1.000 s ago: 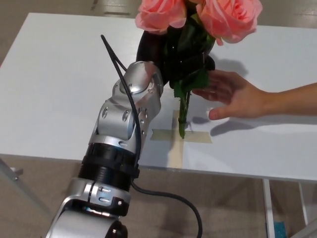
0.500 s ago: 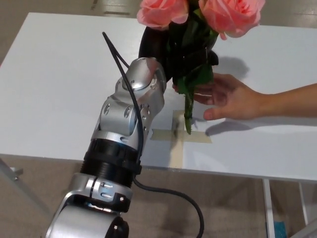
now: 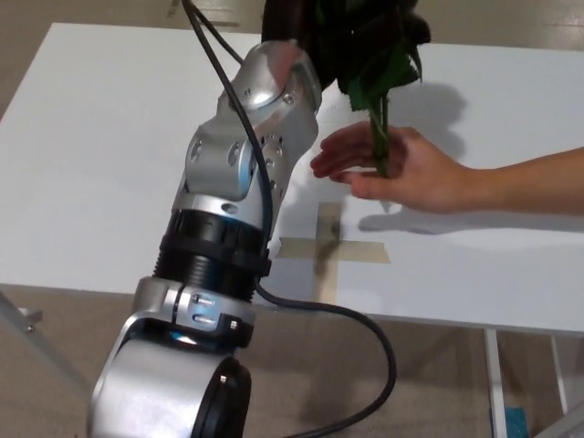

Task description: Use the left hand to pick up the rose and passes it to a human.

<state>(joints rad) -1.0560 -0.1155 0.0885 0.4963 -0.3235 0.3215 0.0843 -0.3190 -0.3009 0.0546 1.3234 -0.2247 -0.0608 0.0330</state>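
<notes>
My left hand [image 3: 315,32] is raised near the top edge of the head view, shut on the rose; its silver forearm rises from the bottom left. The blooms are cut off above the frame. Only the rose's dark green leaves [image 3: 379,55] and stem [image 3: 380,137] show, hanging down from the hand. A person's hand [image 3: 406,169] reaches in from the right, palm up, and the stem's lower end lies against its palm, fingers still open. My right hand does not show.
A white table [image 3: 100,155] spans the view, with a cross of beige tape [image 3: 330,245] near its front edge. A black cable [image 3: 365,319] loops from my left arm below the table edge. Floor shows beneath.
My left hand has lifted the rose up, so the blooms left the frame. The person's hand moved a little left and now meets the stem.
</notes>
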